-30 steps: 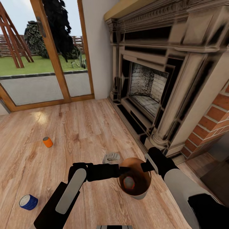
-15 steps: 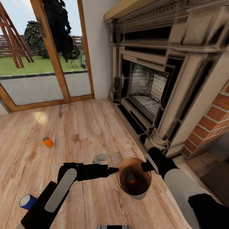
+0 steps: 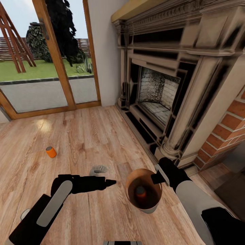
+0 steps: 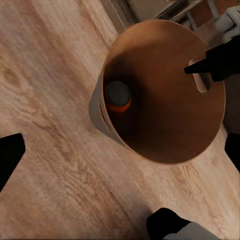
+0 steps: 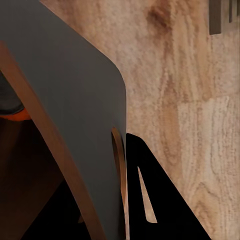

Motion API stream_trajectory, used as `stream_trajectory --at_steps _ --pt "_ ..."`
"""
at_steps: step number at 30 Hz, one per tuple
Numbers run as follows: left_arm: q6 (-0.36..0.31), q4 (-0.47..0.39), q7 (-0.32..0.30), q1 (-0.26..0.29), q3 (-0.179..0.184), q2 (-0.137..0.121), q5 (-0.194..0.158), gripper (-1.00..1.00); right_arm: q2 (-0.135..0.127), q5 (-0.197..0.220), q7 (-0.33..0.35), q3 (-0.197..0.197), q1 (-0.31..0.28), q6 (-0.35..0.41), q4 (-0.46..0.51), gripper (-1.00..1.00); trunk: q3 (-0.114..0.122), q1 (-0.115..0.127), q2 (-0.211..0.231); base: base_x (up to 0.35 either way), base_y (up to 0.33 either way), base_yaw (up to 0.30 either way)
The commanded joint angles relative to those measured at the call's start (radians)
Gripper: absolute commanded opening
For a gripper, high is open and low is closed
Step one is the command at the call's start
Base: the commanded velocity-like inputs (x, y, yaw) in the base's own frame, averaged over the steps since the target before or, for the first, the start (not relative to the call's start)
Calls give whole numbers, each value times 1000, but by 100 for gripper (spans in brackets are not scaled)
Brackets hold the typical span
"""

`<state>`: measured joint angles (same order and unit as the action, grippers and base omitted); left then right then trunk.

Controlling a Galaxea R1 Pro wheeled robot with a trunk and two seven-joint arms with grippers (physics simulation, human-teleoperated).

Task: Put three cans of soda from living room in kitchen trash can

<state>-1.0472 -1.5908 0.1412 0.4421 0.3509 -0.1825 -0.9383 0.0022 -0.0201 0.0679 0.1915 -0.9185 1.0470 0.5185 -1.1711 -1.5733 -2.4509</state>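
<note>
In the head view, the bin (image 3: pixel 143 192) is seen held above the wood floor (image 3: pixel 102 136), in front of the fireplace (image 3: pixel 163 88). Its rim is gripped by the right claw (image 3: pixel 157 177), which is closed on the bin wall. One orange can (image 3: pixel 140 192) is seen standing inside the bin. The left claw (image 3: pixel 109 183) is held just beside the bin, apart from it; whether its fingers are parted cannot be told from here. A second orange can (image 3: pixel 51 151) is seen lying on the floor well to the left of the bin, nearer the glass doors (image 3: pixel 44 58). A grey can top (image 3: pixel 25 213) is partly hidden behind the left arm.

In the left wrist view, the bin (image 4: pixel 165 125) is looked into from above, the orange can (image 4: pixel 118 96) being at its bottom. The left fingers (image 4: pixel 10 155) are seen spread wide, with nothing between them.

In the right wrist view, the bin wall (image 5: pixel 75 115) is seen clamped at a finger (image 5: pixel 150 195), with the orange can (image 5: pixel 12 112) at the edge.
</note>
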Motion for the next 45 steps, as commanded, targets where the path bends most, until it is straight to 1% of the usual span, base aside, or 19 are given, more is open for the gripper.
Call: stream_trajectory --at_steps 1,4,7,9,12,14,15,16,18,21,28,31,32,34,36,37,39,41,45 --pt "0 0 -1 -1 -24 -7 -1 100 0 15 4 -2 0 0 0 -100 0 0 0 0 0 0" --pt "0 1 -1 -3 -66 -15 -1 100 0 15 4 -2 0 0 0 -100 0 0 0 0 0 0" --pt "0 1 10 -4 -85 -18 10 100 -1 16 4 -3 0 0 0 -100 0 0 0 0 0 0" --pt "0 3 86 -4 -90 -13 83 100 -1 17 4 -3 0 0 0 -100 0 0 0 0 0 0" --pt "0 6 150 -4 -88 -9 139 100 -2 17 4 -4 0 0 0 -100 0 0 0 0 0 0" --pt "0 10 246 -8 -90 -5 206 100 -5 17 4 -6 0 0 2 -100 0 0 0 0 0 0" --pt "0 12 265 -9 -91 -5 213 100 -5 17 4 -8 0 0 3 -100 0 0 0 0 0 0" --pt "12 22 306 -10 -91 -4 224 100 -6 17 4 -9 0 0 3 -100 0 0 0 0 0 0" --pt "27 41 352 -11 -89 -4 231 100 -6 18 4 -10 0 0 4 -100 0 0 0 0 0 0" --pt "88 134 453 -15 -87 -3 240 100 -9 20 5 -14 0 0 10 -100 0 0 0 0 0 0" --pt "119 173 473 -52 -86 -3 241 100 -12 23 6 -19 0 0 15 -100 0 0 0 0 0 0" --pt "148 193 474 -75 -85 -2 242 100 -13 23 6 -34 0 0 16 -100 0 0 0 0 0 0" --pt "175 201 475 -82 -83 0 243 100 -14 23 6 -49 0 -6 16 -100 0 0 0 0 0 0" --pt "211 203 475 -87 -71 0 243 100 -13 22 6 -62 1 -19 15 -100 0 0 0 0 0 0" --pt "256 204 475 -89 -41 0 244 100 -13 22 6 -70 1 -28 15 -100 0 0 0 0 0 0" --pt "311 203 475 -91 5 -1 246 100 -13 22 6 -75 2 -35 15 -100 0 0 0 0 0 0" --pt "373 202 476 -92 54 -3 246 100 -14 22 5 -79 3 -44 15 -100 0 0 0 0 0 0" --pt "433 195 476 -93 92 -6 246 100 -13 21 5 -82 3 -58 15 -100 0 0 0 0 0 0" --pt "500 184 476 -94 132 -10 246 100 -13 21 5 -84 4 -78 15 -100 0 0 0 0 0 0"
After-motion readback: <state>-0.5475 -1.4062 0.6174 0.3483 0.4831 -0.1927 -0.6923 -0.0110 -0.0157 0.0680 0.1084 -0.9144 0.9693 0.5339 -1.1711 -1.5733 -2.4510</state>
